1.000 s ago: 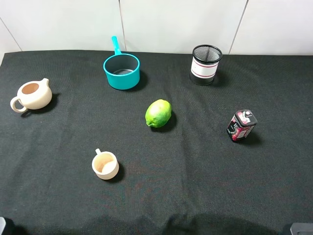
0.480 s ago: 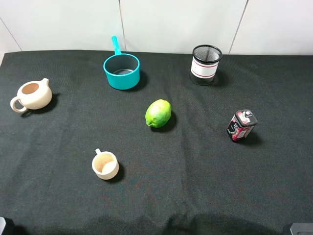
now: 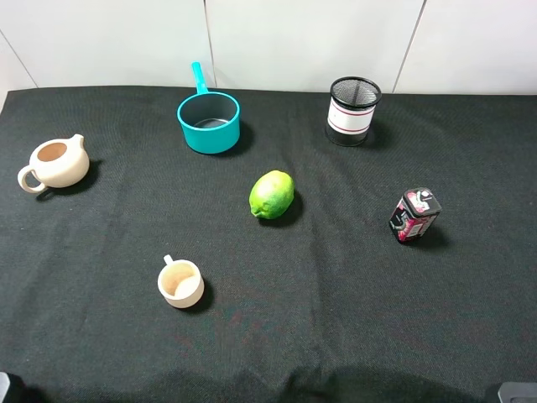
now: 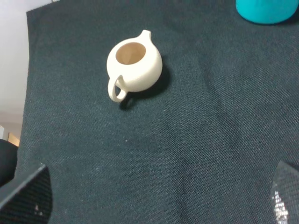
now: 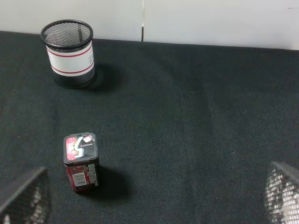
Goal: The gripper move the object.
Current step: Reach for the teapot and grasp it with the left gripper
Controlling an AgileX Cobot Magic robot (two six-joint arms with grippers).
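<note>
The object, a squat cream teapot [image 3: 57, 163] with no lid, stands at the far left of the black cloth, handle toward the front-left and spout toward the back. The left wrist view shows the teapot [image 4: 134, 66] well ahead of my left gripper [image 4: 156, 200], whose two mesh-patterned fingertips [image 4: 28, 196] stand wide apart, open and empty. My right gripper [image 5: 153, 200] is also open with nothing between its fingers, hanging back from a small red and black bottle [image 5: 81, 162]. In the exterior view only dark slivers of the arms show at the bottom corners.
On the cloth stand a small cream cup [image 3: 181, 283] at front left, a green lime [image 3: 272, 194] in the middle, a teal saucepan [image 3: 209, 122] at the back, a black mesh pen holder [image 3: 353, 111] at back right and the bottle [image 3: 414, 215] on the right.
</note>
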